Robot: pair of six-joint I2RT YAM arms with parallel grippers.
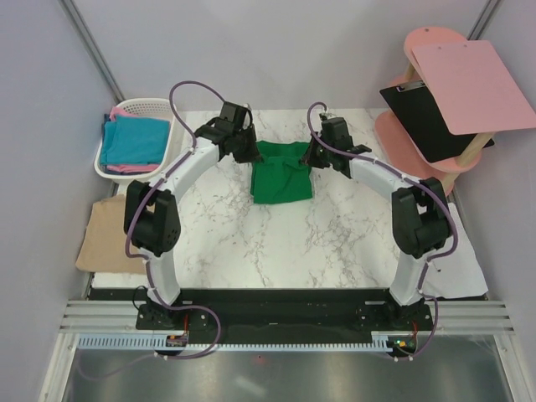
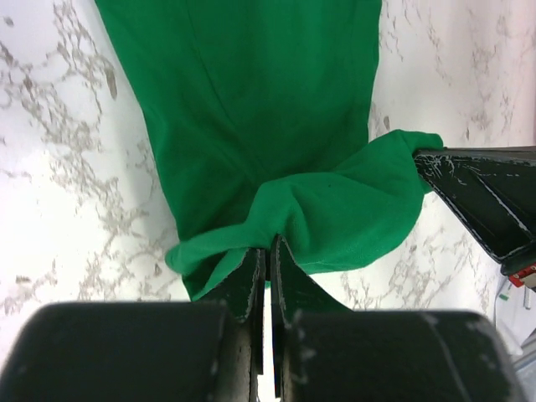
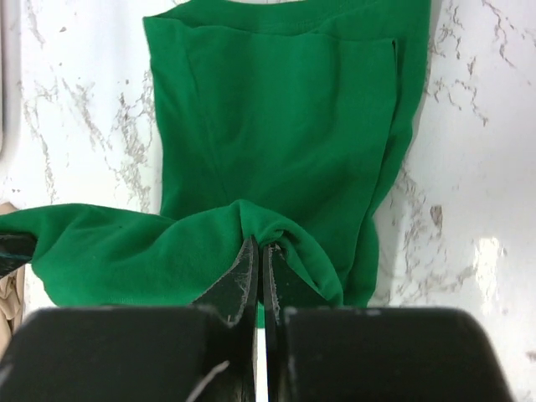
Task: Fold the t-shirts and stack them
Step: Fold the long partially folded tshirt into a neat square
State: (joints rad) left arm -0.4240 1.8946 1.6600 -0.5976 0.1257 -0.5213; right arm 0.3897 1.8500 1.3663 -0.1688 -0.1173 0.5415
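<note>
Top external: high over the near edge, looking down on the white marbled counter [image 1: 276,243].
Left wrist: close behind the left gripper [image 2: 268,244], facing past its tips.
Right wrist: same, behind the right gripper [image 3: 258,246].
Shared: bright green cloth t-shirt [image 1: 280,180] at both grippers' tips.

The partly lifted t-shirt [image 1: 281,177] rests far centre on the table [image 1: 335,243]. Far left stands a basket [image 1: 138,107] holding folded t-shirts [image 1: 132,141]; a draped t-shirt [image 1: 105,239] overhangs the left edge; a stand [image 1: 389,132] sits far right.

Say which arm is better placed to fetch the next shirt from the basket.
Left, probably: the basket stands beside that arm, though left claw and right claw both pinch the green t-shirt.
</note>
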